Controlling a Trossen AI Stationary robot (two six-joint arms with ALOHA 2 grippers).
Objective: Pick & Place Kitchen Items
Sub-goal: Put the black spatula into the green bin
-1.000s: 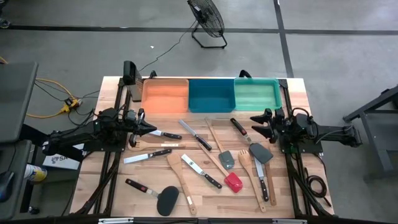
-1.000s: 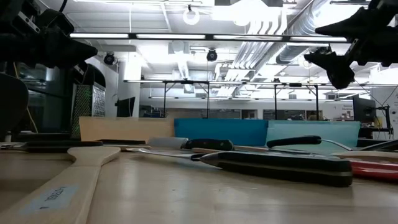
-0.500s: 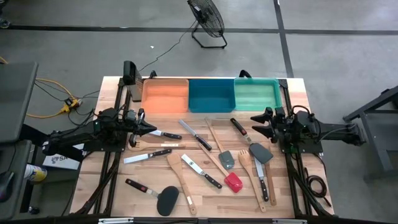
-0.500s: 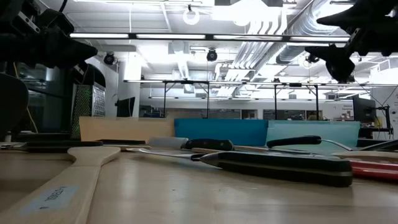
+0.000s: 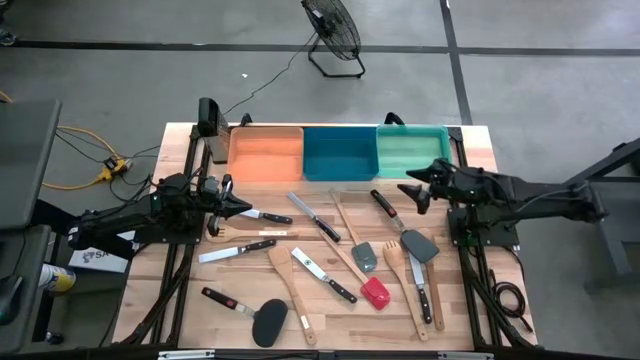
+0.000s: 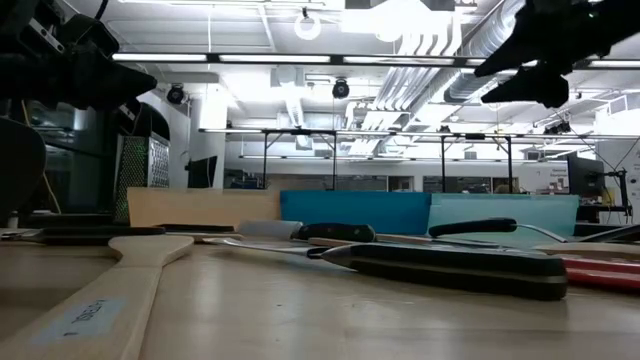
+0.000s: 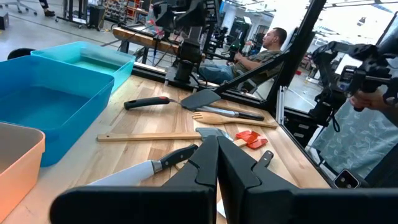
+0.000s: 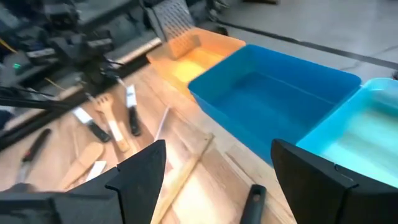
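Kitchen items (image 5: 335, 255) lie scattered across the wooden table (image 5: 180, 300) in front of three bins (image 5: 340, 152) as the right gripper (image 5: 415, 190), fingers spread and empty, hovers near a black-handled spatula (image 5: 382, 206). The left gripper (image 5: 240, 207) waits clenched at the table's left. The spatula looks stiff, light and slick-bladed, probably best pinched across its handle.

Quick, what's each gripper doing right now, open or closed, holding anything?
Left gripper: closed, empty, above the table's left side.
Right gripper: open, empty, near the green bin.
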